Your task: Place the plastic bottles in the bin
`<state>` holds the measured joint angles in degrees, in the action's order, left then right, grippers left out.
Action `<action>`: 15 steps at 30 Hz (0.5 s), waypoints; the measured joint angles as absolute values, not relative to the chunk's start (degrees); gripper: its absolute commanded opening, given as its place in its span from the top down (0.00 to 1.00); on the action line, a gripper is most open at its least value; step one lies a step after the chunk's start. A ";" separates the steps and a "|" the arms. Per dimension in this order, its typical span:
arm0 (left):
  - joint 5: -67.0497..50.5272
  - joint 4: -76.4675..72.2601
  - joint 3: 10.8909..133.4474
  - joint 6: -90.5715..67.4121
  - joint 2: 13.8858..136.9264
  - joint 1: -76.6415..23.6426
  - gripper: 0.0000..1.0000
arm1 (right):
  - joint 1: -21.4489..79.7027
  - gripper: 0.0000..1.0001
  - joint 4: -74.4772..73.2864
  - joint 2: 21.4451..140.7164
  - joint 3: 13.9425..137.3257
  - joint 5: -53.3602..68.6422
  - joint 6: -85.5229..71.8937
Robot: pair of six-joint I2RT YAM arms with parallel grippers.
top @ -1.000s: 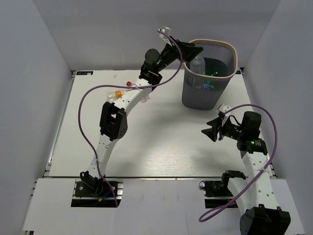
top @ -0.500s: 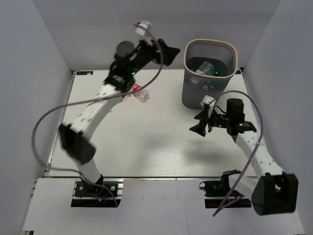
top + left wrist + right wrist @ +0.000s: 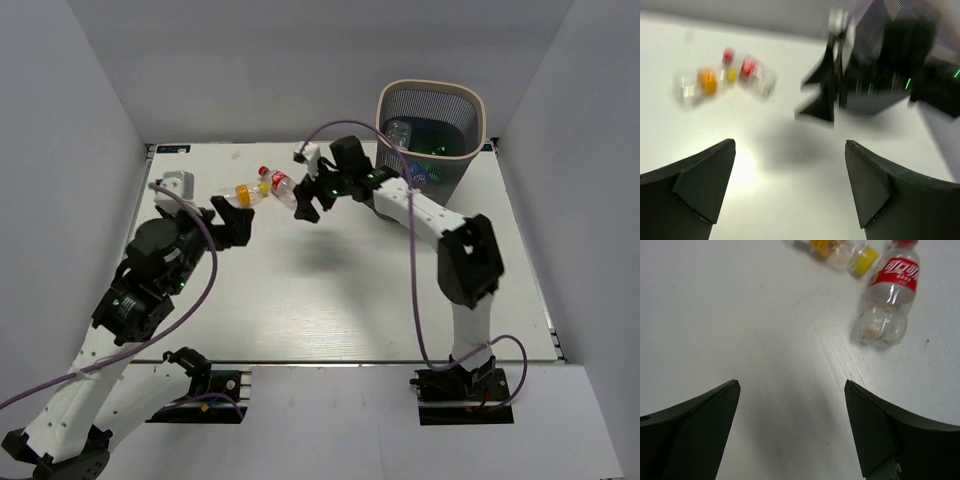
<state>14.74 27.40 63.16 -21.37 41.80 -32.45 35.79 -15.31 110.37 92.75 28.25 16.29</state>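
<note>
Near the red-labelled bottle (image 3: 283, 187), the right hand (image 3: 303, 203) hovers, spread wide.

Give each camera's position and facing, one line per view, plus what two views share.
Top external: above, behind the bases, looking down on the table, bin, left gripper and right gripper.
Left wrist: rides the left gripper, facing across at the right gripper; own fingers below.
Right wrist: looking down at the red-labelled bottle; own fingers below.
Shared: both wrist views show that bottle.
</note>
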 measured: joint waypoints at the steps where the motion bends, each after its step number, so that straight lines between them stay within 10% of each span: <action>1: 15.29 30.09 61.19 -22.79 41.28 -32.45 0.00 | 36.56 0.10 -16.40 113.69 96.49 26.28 14.96; 15: 13.21 41.52 56.12 -29.47 42.13 -32.45 0.00 | 38.98 0.10 -14.37 133.03 111.70 4.21 4.19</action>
